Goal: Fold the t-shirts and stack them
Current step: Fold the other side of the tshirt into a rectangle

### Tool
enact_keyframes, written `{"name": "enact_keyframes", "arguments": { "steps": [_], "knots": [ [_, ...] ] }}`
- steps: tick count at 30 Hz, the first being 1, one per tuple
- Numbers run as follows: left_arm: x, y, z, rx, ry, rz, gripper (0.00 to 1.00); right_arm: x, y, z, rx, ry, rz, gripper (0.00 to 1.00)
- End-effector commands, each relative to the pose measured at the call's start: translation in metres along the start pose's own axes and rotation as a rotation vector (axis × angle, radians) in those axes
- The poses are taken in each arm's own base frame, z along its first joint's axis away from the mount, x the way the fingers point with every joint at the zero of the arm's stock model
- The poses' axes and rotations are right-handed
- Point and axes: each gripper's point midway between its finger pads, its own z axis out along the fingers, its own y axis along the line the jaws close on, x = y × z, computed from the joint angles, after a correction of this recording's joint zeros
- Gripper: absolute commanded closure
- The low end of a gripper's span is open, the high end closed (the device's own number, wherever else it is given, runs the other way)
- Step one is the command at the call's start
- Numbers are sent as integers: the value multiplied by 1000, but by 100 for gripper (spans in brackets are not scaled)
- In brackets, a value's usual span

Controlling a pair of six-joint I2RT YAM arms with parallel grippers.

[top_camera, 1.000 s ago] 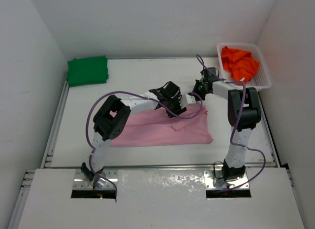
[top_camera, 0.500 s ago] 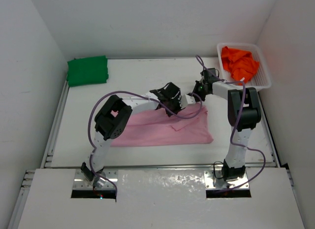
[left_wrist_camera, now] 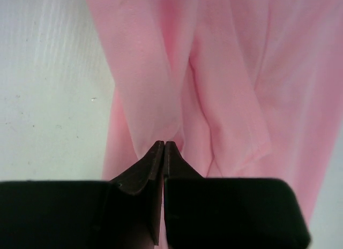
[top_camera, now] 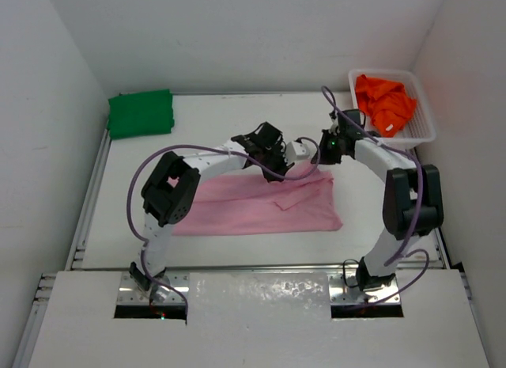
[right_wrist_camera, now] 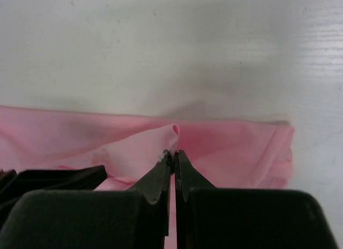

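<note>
The pale pink t-shirt (top_camera: 261, 203) lies partly folded in the middle of the table. My left gripper (top_camera: 273, 151) is shut on its far edge, and the cloth (left_wrist_camera: 161, 88) hangs from the closed tips (left_wrist_camera: 163, 147). My right gripper (top_camera: 316, 156) is shut on the same edge further right, pinching a raised fold (right_wrist_camera: 161, 144). Both hold the edge lifted a little above the table. The bright green t-shirt (top_camera: 141, 112) lies folded at the far left corner. The vivid orange t-shirt (top_camera: 384, 101) sits crumpled in the basket.
A white lattice basket (top_camera: 423, 130) stands at the far right, close behind my right arm. White walls enclose the table on three sides. Bare white tabletop (top_camera: 229, 115) lies between the green shirt and the basket.
Both grippers have lifted the pink shirt's edge, and the right arm has swung its elbow out to the right.
</note>
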Motion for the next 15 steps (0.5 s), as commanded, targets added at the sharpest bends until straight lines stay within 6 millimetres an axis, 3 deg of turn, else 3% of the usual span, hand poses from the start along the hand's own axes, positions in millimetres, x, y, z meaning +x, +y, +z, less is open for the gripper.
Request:
{"name": "enact_keyframes", "arguments": {
  "steps": [1,10,15],
  "knots": [
    [-28,-21,-29,90,-85,0,100,25,-4,-23,13,21,-44,100],
    [-13,-59,-38,267,-64,48,100,106,-8,-49,-17,154,-14,100],
    [-3,-69,-34,301,-39,75,100,127,-12,-65,-14,179,-20,100]
  ]
}}
